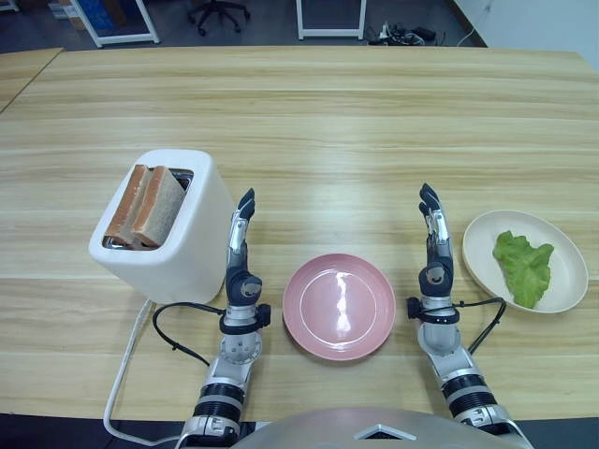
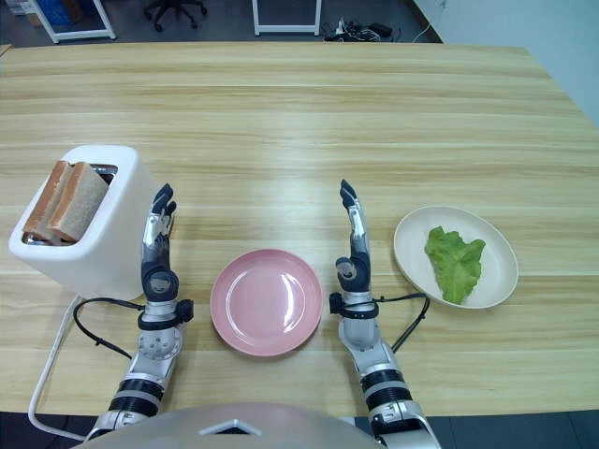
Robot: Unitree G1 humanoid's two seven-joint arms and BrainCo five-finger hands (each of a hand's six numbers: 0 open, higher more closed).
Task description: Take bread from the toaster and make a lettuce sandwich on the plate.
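Table (image 1: 356,122) — plate (image 1: 339,306) between straight fingers (image 1: 245,213)

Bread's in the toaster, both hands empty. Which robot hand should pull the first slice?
Left. The left robot hand stands open right beside the toaster, with the bread slices just up and to its left. The right robot hand is across the pink plate, nearer the lettuce.

white toaster (image 1: 192,245), pink plate (image 1: 314,329), green lettuce (image 1: 524,267), cream dish (image 1: 571,281).
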